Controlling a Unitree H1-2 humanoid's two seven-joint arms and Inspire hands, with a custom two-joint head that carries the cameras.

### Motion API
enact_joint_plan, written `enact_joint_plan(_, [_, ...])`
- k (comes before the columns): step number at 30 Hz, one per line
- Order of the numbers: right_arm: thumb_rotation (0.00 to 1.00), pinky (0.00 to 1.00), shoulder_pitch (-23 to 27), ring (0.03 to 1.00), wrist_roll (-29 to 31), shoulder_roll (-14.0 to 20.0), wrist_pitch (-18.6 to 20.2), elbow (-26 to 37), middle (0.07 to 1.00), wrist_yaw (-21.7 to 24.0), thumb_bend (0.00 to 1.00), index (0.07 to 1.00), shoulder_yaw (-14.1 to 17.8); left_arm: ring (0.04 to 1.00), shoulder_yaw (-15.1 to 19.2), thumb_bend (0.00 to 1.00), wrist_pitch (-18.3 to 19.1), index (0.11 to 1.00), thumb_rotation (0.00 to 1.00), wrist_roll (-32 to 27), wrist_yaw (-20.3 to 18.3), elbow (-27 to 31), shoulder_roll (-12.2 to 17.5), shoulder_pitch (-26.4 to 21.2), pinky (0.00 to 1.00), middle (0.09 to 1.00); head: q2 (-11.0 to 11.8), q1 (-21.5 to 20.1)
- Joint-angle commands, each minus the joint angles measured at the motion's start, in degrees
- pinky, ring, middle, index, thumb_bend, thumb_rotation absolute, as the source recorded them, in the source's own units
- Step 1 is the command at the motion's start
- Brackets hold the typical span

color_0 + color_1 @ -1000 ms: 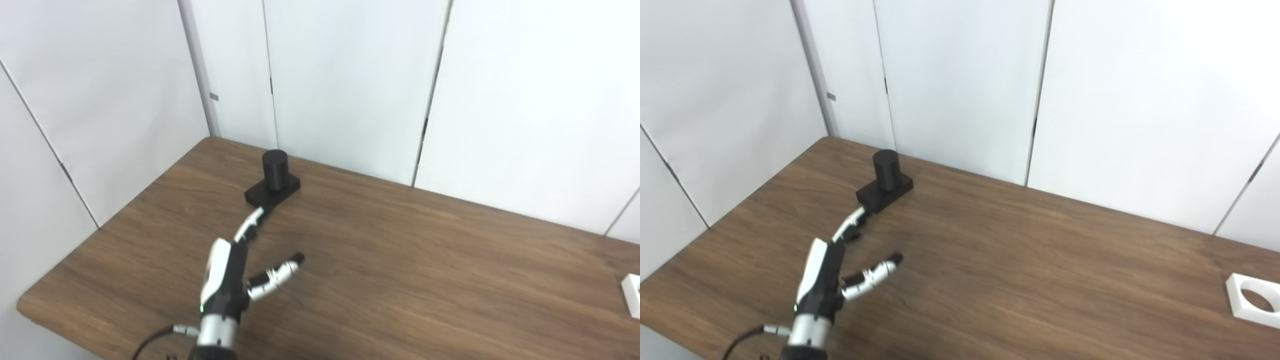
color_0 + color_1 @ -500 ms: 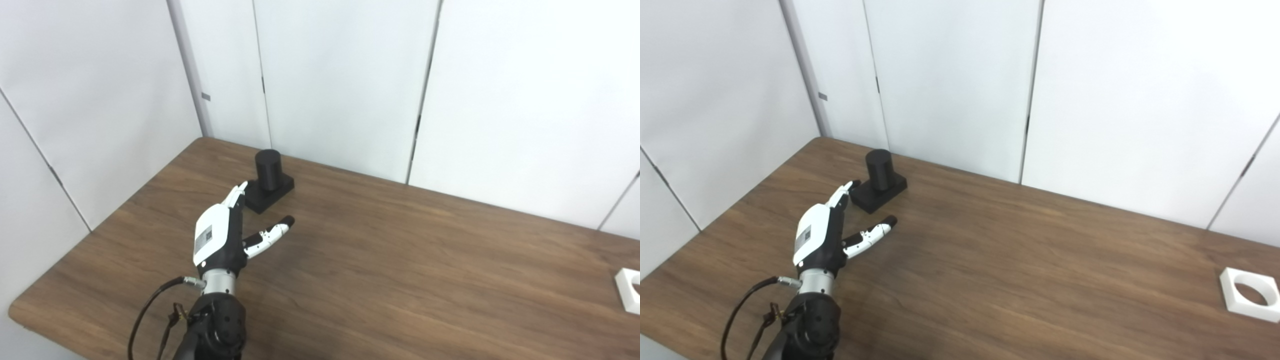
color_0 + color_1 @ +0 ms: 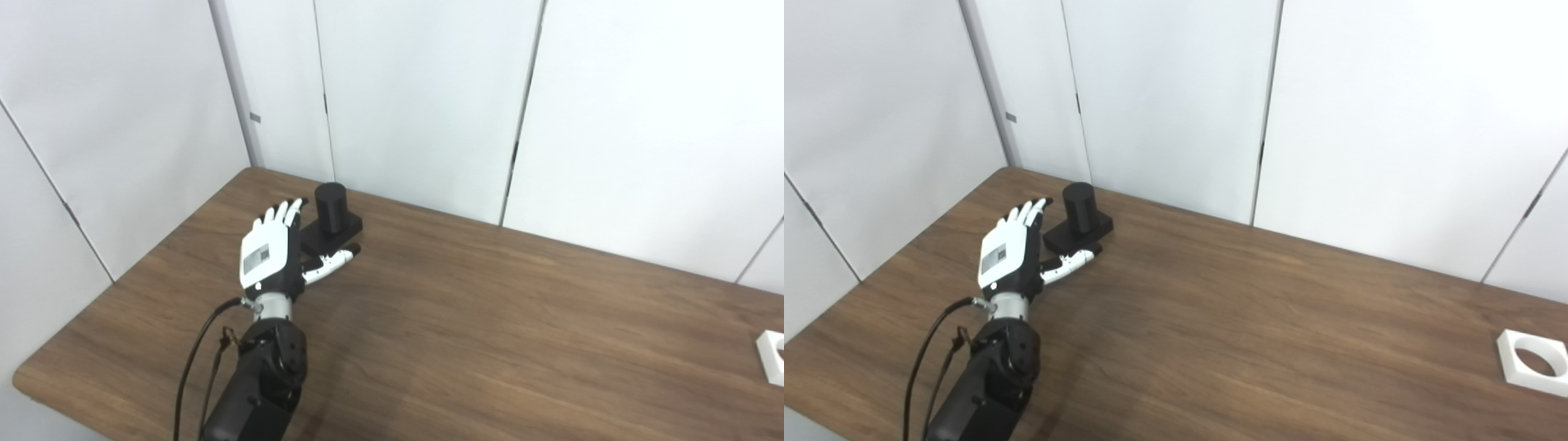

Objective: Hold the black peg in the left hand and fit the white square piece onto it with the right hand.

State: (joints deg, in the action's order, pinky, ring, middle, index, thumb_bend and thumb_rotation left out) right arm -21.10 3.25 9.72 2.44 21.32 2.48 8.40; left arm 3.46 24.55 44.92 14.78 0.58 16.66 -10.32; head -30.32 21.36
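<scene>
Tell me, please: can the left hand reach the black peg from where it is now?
Probably yes. The left hand is open, right beside the black peg, fingers on its left and thumb in front of its base. Nothing lies between them on the table. It has not yet gripped the peg.

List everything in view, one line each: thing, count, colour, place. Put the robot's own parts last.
Black cylindrical peg on a rectangular black base: one, black, upright at the far left of the table, near the back edge.
White square piece with a round hole: one, white, lying flat at the table's right edge, cut off in the left eye view.
Wooden table: one, dark brown wood grain, filling the lower picture.
Wall panels: several, white, behind and to the left of the table.
Left hand: one, white and black, open, fingers spread beside the peg's base, thumb in front of it; holding nothing.
Left arm: one, black with a cable, entering from the bottom left.
Right hand: not in view.
</scene>
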Motion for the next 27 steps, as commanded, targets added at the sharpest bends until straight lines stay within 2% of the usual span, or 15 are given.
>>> enact_joint_plan(1, [1.00, 0.83, -0.5, 0.873, -0.2, 0.4, -0.9, 0.5, 0.857, 0.7, 0.59, 0.856, -0.5, 0.981, -0.2, 0.91, -0.1, 0.908, 0.65, 1.5, 1.8, -0.7, 1.7, -3.1, 1.00, 0.960, -0.1, 0.2])
enact_joint_plan(7, [1.00, 0.88, -0.6, 0.880, 0.4, 0.4, 0.5, 1.2, 0.858, 0.9, 0.61, 0.867, -0.5, 0.983, -1.7, 0.90, -0.7, 0.904, 0.65, 1.9, 3.1, -6.8, 3.3, -5.6, 1.00, 0.972, -0.1, 0.3])
enact_joint_plan(16, [1.00, 0.91, -0.8, 0.882, -0.6, 0.3, -0.1, 1.0, 0.860, 0.6, 0.65, 0.869, -0.7, 0.990, -2.2, 0.89, 0.2, 0.918, 0.66, 1.3, 3.5, -13.1, 4.5, -8.7, 1.00, 0.980, -0.2, 0.0])
enact_joint_plan(27, [1.00, 0.92, -1.1, 0.889, -0.6, 0.4, 0.6, 1.7, 0.860, 0.5, 0.68, 0.872, -0.5, 0.979, -2.8, 0.89, 2.3, 0.899, 0.67, 1.5, 3.8, -19.6, 4.6, -11.8, 1.00, 0.963, -0.2, -0.2])
